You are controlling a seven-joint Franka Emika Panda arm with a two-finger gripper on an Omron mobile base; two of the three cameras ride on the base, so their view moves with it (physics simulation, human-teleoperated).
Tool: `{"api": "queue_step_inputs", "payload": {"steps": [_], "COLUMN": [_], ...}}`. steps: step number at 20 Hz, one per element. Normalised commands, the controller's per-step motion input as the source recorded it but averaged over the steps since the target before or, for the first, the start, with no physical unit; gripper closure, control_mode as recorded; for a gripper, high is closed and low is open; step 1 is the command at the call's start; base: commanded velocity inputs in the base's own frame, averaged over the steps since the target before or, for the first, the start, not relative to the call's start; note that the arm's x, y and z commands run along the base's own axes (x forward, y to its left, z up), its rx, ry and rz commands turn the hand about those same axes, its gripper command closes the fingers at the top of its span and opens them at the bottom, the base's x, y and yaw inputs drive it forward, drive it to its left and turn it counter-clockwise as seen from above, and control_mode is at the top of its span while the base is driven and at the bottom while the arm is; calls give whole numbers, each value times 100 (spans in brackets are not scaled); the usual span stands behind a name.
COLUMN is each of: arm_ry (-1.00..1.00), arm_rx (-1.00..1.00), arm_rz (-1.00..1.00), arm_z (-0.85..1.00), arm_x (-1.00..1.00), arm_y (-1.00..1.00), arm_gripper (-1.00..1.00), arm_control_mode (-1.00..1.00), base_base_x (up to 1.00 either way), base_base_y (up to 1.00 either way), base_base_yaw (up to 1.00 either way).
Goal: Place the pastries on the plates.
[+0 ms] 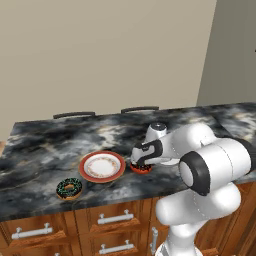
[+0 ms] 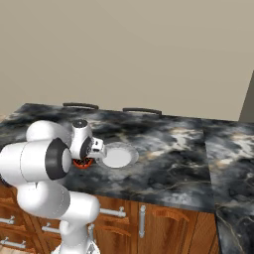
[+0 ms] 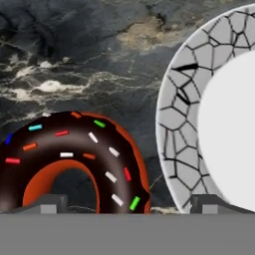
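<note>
The red-based donut [image 3: 64,137], chocolate icing with mixed sprinkles, lies flat on the dark marble counter. My gripper [image 3: 129,204] hangs low right over it and is open; its fingertips [image 3: 47,203] stand wide apart with the donut's right half between them. From the left base view the donut [image 1: 142,169] peeks out under the gripper [image 1: 140,161], just right of the red-rimmed plate [image 1: 102,179]. The green-sprinkled donut [image 1: 69,188] sits near the counter's front edge, left of that plate. The plain white plate [image 2: 130,158] lies just right of the gripper [image 2: 87,158] and the donut [image 2: 82,163]; its crackled rim [image 3: 184,124] nearly touches the donut.
The marble counter [image 1: 45,150] runs wide to both sides, with wooden drawers [image 1: 115,220] below its front edge. Two dark curved handles [image 1: 74,114] stick up behind its back edge before a beige wall.
</note>
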Motion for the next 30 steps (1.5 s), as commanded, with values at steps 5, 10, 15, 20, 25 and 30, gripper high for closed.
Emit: {"api": "queue_step_inputs", "payload": {"steps": [5,10,15,20,25,30], "arm_ry": [-2,0,0,0,-1,-7], "arm_rx": [0,0,0,0,0,0], "arm_rz": [0,0,0,0,0,0], "arm_z": [-15,-13,0,0,4,48], "arm_x": [5,0,0,0,-1,0], "arm_y": [-3,-3,0,0,0,0], "arm_gripper": [-100,-100,100,100,100,100], "arm_control_mode": [-100,-100,-100,-100,-100,-100], "base_base_x": [0,0,0,0,0,0], "base_base_y": [0,0,0,0,0,0], "base_base_yaw": [0,0,0,0,0,0]}}
